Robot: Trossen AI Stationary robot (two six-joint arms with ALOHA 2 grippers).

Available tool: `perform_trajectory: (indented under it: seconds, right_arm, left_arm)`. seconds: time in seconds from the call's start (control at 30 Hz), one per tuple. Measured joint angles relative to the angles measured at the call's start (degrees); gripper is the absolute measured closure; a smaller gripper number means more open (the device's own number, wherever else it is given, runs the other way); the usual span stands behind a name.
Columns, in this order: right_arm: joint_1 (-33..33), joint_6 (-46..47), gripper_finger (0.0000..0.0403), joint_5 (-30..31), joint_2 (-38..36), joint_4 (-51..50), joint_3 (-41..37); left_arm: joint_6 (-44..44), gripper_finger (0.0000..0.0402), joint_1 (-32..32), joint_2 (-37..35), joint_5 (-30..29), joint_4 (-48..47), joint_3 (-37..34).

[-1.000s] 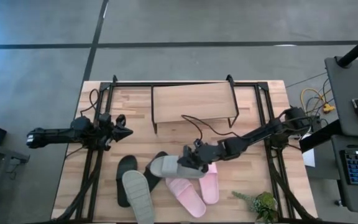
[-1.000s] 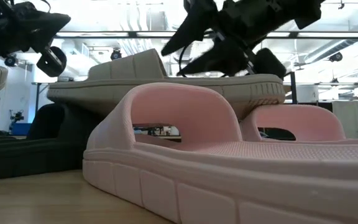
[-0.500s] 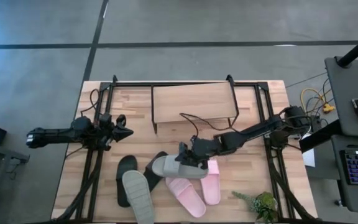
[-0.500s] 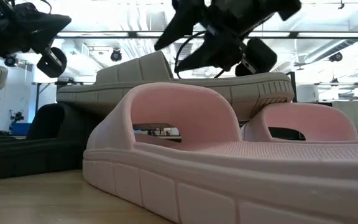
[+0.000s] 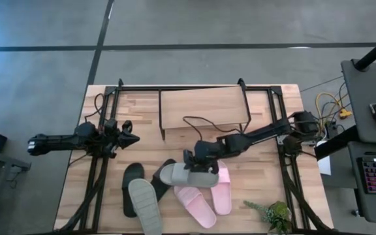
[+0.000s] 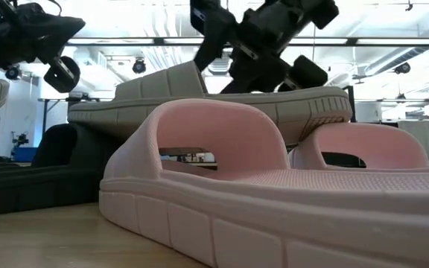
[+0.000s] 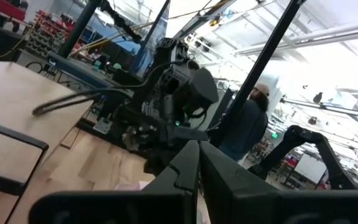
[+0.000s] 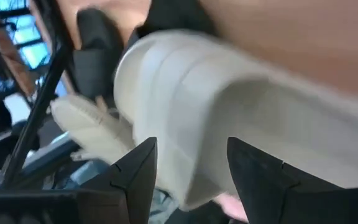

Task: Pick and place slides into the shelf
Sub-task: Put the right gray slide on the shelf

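Observation:
A pale grey-green slide [image 5: 187, 175] lies sole down across a black slide [image 5: 165, 168] and the pink pair [image 5: 204, 202], its heel end [image 6: 326, 100] on the pink straps. My right gripper [image 5: 193, 162] hovers open, slanting down over its strap [image 8: 185, 106]. The other grey-green slide [image 5: 145, 205] and a second black one [image 5: 132, 186] lie on the table at the near left. The shelf [image 5: 204, 108] stands at the far middle. My left gripper [image 5: 133, 138] waits shut at the table's left. My right gripper stands over the grey-green slide's strap [image 6: 162, 82] from above and from the far right, fingers [image 8: 253, 168] part open, narrower than the strap. Whether a finger touches the slide, I cannot tell. The slide rests on the slides beneath it, level.
Black frame rails [image 5: 96, 176] [image 5: 286, 170] run along both sides of the table. A small green plant [image 5: 271, 215] lies at the near right corner. A person [image 7: 244, 127] stands in the room beyond the table.
My right gripper has barely moved, staying over the grey-green slide's strap. The slide shifted a little on the pink slides early on, then lay still.

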Motion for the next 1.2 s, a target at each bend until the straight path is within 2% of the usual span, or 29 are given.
perform_trajectory:
  seconds: [0.13, 0.27, 0.37, 0.47, 0.57, 0.63, 0.7, 0.8, 0.9, 1.07, 1.2]
  right_arm:
    - [0.1, -0.1, 0.0216, -1.8, 3.5, 0.4, 2.7]
    - [0.0, -2.4, 0.0216, -0.5, 7.5, 1.4, 7.3]
    - [-0.4, -4.7, 0.0231, -0.5, 9.6, 1.4, 10.3]
    - [-0.5, -5.8, 0.0272, -0.5, 10.8, 0.9, 11.4]
    - [-0.4, -5.8, 0.033, -0.1, 11.0, 1.4, 11.4]
    - [-0.1, -5.6, 0.0369, 1.8, 10.7, 1.0, 10.9]
    - [0.3, -5.5, 0.0386, 4.7, 9.5, -1.0, 10.6]
    - [1.3, -5.4, 0.0388, 10.3, 5.7, -8.4, 10.7]
    - [3.1, -3.0, 0.0388, 19.0, 0.3, -18.8, 11.5]
    - [7.9, 9.4, 0.0389, 40.9, -8.3, -31.9, 12.1]
    - [8.3, 21.1, 0.0389, 60.3, -10.5, -36.4, 11.8]
  left_arm:
    - [0.0, 0.0402, 0.0, 0.0, 0.0, -0.4, 0.0]
    - [0.0, 0.0402, 0.0, 0.1, 0.0, -1.5, 0.0]
    - [0.0, 0.0402, 0.0, 0.2, 0.0, -1.4, 0.0]
    - [0.0, 0.0402, 0.0, 0.3, 0.0, -1.5, 0.0]
    - [0.0, 0.0402, 0.0, 0.3, 0.0, -1.5, 0.0]
    - [0.0, 0.0402, 0.0, 0.3, 0.0, -1.5, 0.0]
    - [0.0, 0.0402, 0.0, 0.3, 0.0, -1.5, 0.0]
    - [0.0, 0.0402, 0.0, 0.3, 0.0, -1.5, 0.0]
    - [-0.1, 0.0402, 0.0, 0.3, 0.0, -1.5, 0.0]
    - [-6.0, 0.0402, 0.0, 0.3, -0.1, -1.5, 0.0]
    - [-5.8, 0.0402, 0.0, 0.3, -0.2, -1.4, 0.0]
